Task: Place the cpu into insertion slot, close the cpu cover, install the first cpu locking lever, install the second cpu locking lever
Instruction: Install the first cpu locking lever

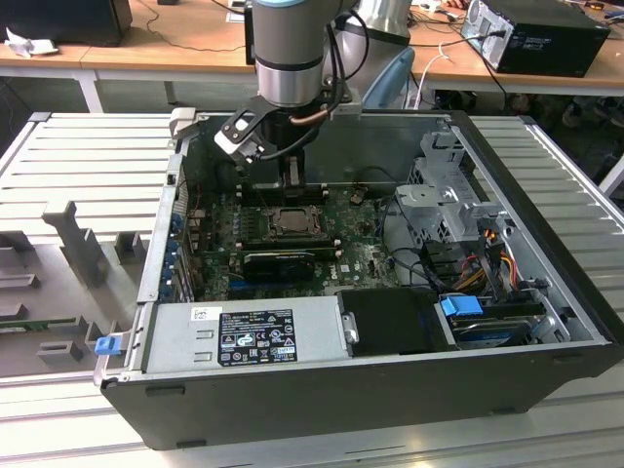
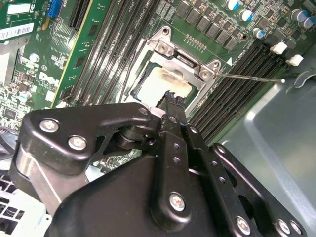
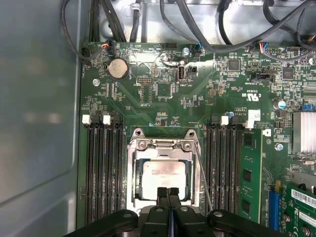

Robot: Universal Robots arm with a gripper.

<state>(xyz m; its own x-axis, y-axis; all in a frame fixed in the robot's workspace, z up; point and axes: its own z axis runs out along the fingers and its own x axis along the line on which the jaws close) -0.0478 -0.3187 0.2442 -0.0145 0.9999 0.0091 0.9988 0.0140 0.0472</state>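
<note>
Gripper [image 3: 168,191] closed tight, empty, lower centre of first wrist view. Cpu [image 3: 164,177] seated just above, cpu cover [image 3: 132,173] down around it. Lever step likely in hand; thin locking lever [image 3: 203,170] looks unlatched, calls for precise push.

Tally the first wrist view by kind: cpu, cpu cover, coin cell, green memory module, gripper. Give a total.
cpu: 1
cpu cover: 1
coin cell: 1
green memory module: 1
gripper: 1
Total: 5
</note>
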